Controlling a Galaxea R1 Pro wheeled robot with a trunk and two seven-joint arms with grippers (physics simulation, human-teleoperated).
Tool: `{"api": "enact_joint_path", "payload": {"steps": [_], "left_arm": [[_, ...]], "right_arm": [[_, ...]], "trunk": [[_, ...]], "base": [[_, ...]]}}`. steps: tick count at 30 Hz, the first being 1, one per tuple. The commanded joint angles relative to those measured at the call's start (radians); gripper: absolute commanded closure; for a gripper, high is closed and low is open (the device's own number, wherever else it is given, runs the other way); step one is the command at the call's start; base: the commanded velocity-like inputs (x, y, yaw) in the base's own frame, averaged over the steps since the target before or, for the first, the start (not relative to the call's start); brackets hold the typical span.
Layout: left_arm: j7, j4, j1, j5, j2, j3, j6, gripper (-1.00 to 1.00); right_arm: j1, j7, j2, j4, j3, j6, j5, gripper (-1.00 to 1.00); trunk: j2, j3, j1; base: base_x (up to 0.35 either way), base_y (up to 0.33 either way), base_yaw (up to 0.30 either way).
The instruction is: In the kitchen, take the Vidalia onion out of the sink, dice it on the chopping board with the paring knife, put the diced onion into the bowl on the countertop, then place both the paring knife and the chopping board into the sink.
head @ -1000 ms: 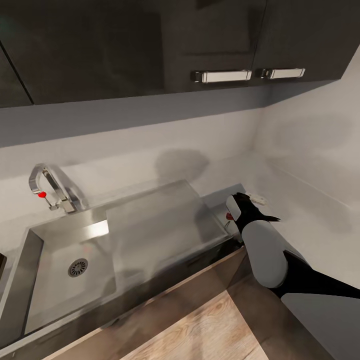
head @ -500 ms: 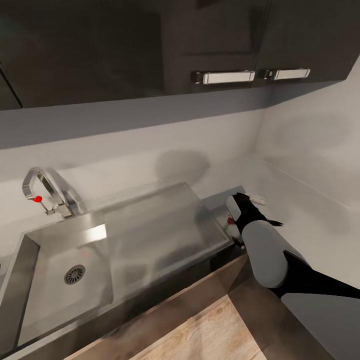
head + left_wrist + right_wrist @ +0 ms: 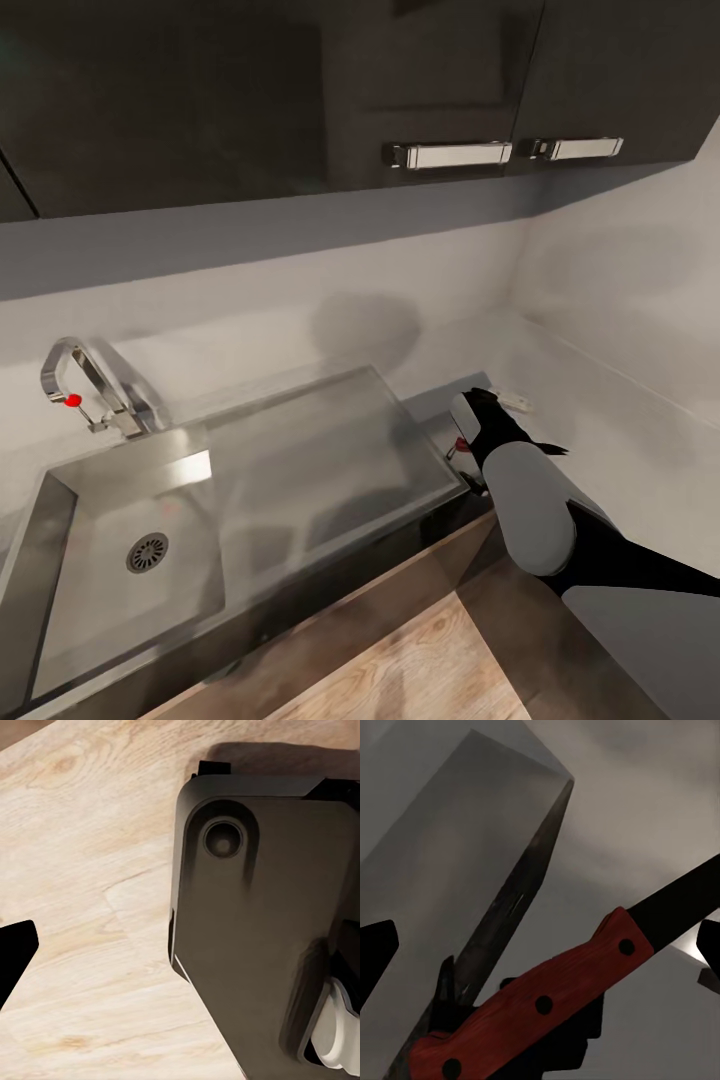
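Beside the sink, the right hand, half hidden, is open at the paring knife.

I can read no words, numbers or brand marks anywhere I look. The nearest thing to a sign is the small red dot on the faucet of the sink, and it carries no lettering. The red handle of the paring knife in front of my right wrist camera has three dark rivets but no label, and the dark cupboard doors with their metal handles above the countertop are plain too.
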Motion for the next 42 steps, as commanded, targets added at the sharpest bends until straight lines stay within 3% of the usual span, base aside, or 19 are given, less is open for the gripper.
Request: {"api": "enact_joint_path", "payload": {"steps": [1, 16, 25, 30, 42], "left_arm": [[0.000, 0.002, -0.001, 0.008, 0.000, -0.008, -0.002, -1.00], [0.000, 0.002, -0.001, 0.008, -0.002, -0.008, -0.002, -1.00], [0.000, 0.002, -0.001, 0.007, -0.003, -0.008, -0.002, -1.00], [0.000, 0.002, -0.001, 0.008, -0.006, -0.008, -0.002, -1.00], [0.001, 0.002, -0.001, 0.008, -0.008, -0.008, -0.002, -1.00]], "right_arm": [[-0.001, 0.001, 0.001, -0.002, -0.007, 0.008, 0.010, -1.00], [0.000, 0.000, 0.001, -0.001, -0.009, -0.012, 0.010, -1.00], [0.001, 0.000, -0.015, 0.011, -0.012, -0.012, 0.008, -1.00], [0.001, 0.000, -0.039, 0.014, -0.025, -0.012, 0.008, -1.00], [0.006, 0.000, -0.041, 0.044, -0.027, -0.024, 0.006, -1.00]], "trunk": [[-0.002, -0.002, 0.001], [-0.002, -0.002, 0.001], [-0.002, -0.002, 0.001], [-0.002, -0.002, 0.001], [-0.002, -0.002, 0.001]], "base": [[0.000, 0.000, 0.000], [0.000, 0.000, 0.000], [0.000, 0.000, 0.000], [0.000, 0.000, 0.000], [0.000, 0.000, 0.000]]}}
